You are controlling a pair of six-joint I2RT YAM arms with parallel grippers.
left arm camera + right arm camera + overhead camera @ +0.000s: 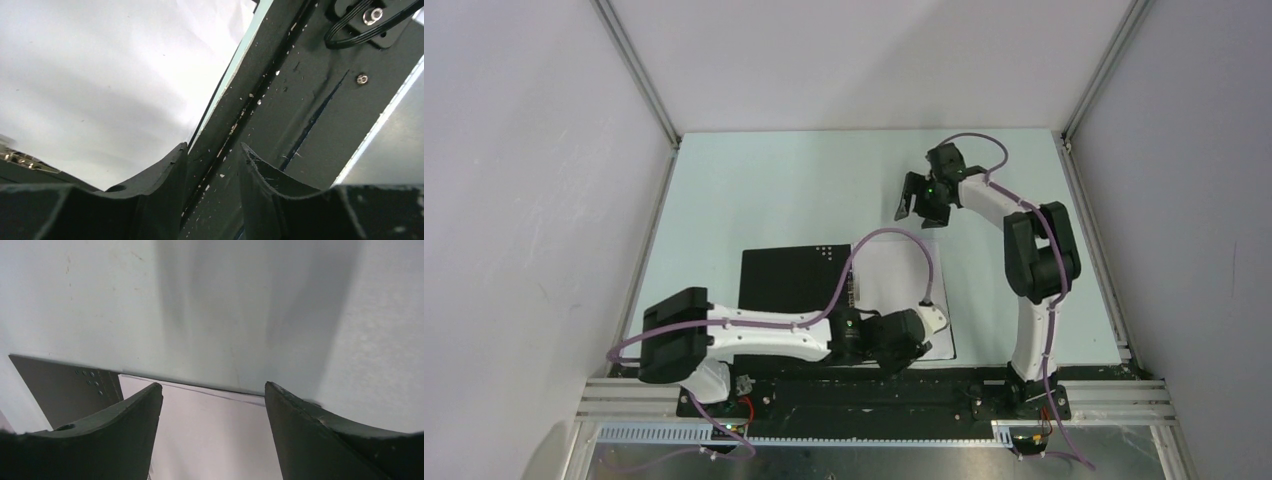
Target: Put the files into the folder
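Files (894,275) lie in the open folder (789,280); left tool (212,155) apart; right tool (213,390) apart, both empty.

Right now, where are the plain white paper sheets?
Top view: the white paper sheets lie near the table's front, on the right half of the open black-lined folder, with the left tool at their near edge.
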